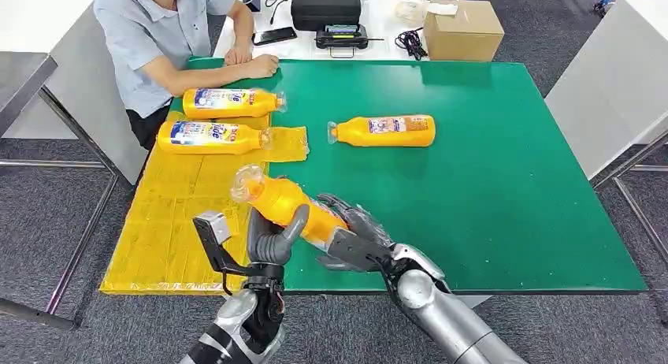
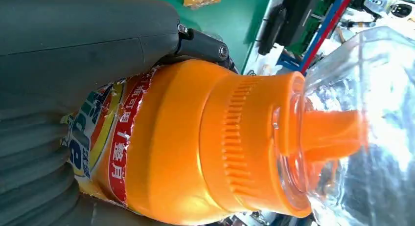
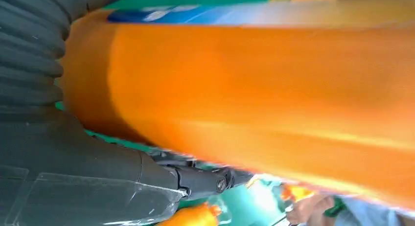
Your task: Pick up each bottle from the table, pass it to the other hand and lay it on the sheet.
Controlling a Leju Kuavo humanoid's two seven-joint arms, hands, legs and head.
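Right now both hands grip one orange bottle (image 1: pixel 287 202) in the air above the near edge of the counter (image 1: pixel 512 183): left hand (image 1: pixel 272 239) near its neck, right hand (image 1: pixel 354 236) around the base. If the right lets go early, the smooth, rounded plastic could slip and miss the crinkly yellow sheet (image 1: pixel 169 222). Its clear cap looks brittle.
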